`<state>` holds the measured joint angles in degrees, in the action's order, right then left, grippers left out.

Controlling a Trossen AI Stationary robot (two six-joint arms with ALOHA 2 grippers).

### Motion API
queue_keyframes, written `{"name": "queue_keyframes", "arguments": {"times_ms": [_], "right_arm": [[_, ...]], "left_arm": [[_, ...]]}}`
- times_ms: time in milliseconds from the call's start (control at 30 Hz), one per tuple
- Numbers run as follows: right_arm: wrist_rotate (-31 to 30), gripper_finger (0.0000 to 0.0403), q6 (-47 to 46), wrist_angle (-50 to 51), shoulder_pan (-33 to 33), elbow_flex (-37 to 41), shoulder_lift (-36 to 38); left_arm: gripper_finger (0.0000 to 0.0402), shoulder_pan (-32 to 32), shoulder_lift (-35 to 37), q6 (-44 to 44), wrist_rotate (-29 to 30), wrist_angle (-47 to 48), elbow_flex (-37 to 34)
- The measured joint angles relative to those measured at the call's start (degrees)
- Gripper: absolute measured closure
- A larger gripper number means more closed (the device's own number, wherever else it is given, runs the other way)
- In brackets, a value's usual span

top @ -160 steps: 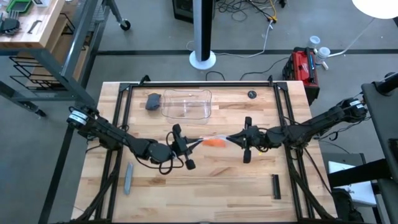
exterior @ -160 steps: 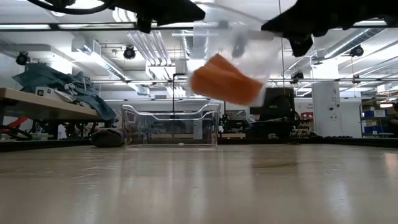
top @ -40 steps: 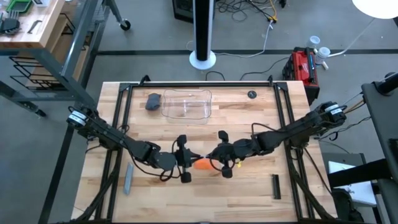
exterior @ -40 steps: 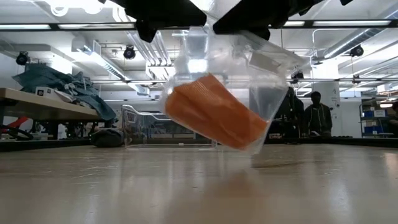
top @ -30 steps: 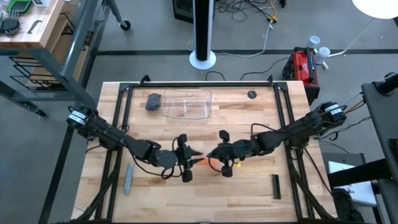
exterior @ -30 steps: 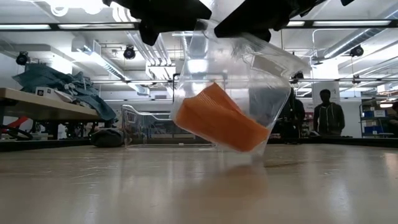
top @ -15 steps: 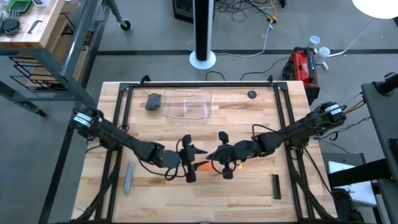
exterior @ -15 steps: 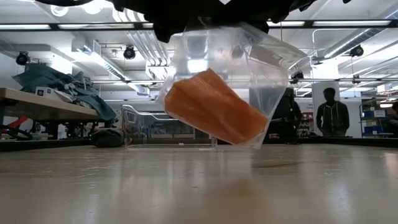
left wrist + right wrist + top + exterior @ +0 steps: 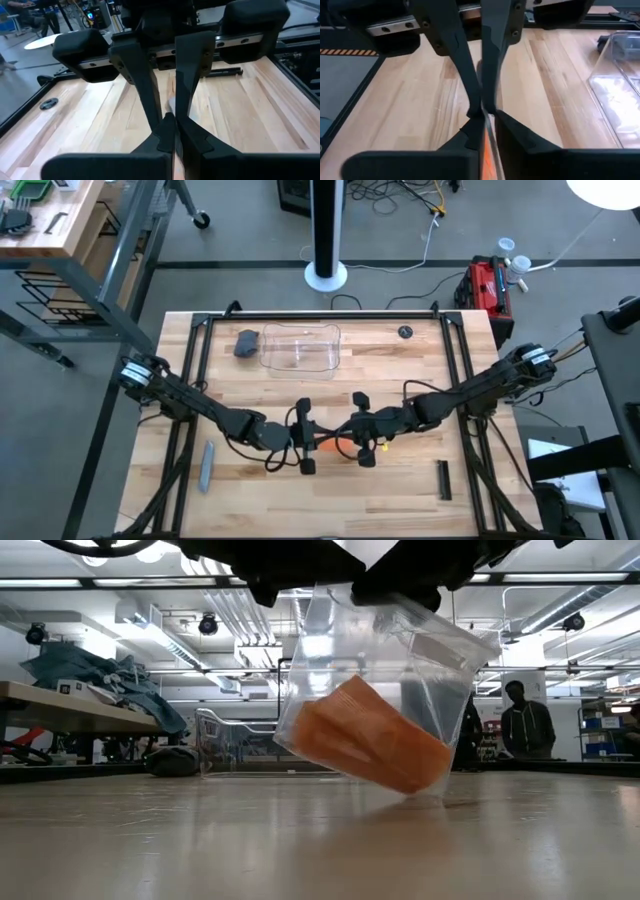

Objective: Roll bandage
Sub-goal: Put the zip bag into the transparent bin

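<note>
Above the table's middle, left pincer [image 9: 309,438] and right pincer [image 9: 350,434] pinch the clear wrapper [image 9: 400,660] holding the bandage [image 9: 370,745].

Wooden table [image 9: 420,480]: clear bin [image 9: 298,348], grey stick [image 9: 206,466].

Bright, even light is falling from ceiling strip lamps [image 9: 60,582], which are showing as white bars in the low view. They are glaring softly off the tabletop [image 9: 320,840], whose near edge is blurring out of focus. The bag [image 9: 385,690] is catching white highlights. In both wrist views the nearest dark fingers [image 9: 167,135] are looking soft and shadowed.
</note>
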<state>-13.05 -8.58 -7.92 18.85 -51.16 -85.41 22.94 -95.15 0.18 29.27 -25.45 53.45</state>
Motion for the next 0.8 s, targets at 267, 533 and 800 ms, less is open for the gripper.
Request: {"name": "queue_keyframes", "arguments": {"times_ms": [267, 533, 800], "right_arm": [[0.15, 0.0315, -1.18, 1.77, 0.04, 0.00, 0.00], [0.17, 0.0306, -2.01, 4.38, 0.04, -0.02, 0.00], [0.05, 0.0317, -1.49, 4.33, 0.04, -0.02, 0.00]], "left_arm": [[0.0401, 0.50, 0.00, 0.61, -2.10, 0.15, -0.06], [0.0401, 1.11, 0.00, 0.40, -2.36, 0.30, -0.13], [0.0401, 1.20, 0.00, 0.36, -2.82, 0.26, -0.13]]}}
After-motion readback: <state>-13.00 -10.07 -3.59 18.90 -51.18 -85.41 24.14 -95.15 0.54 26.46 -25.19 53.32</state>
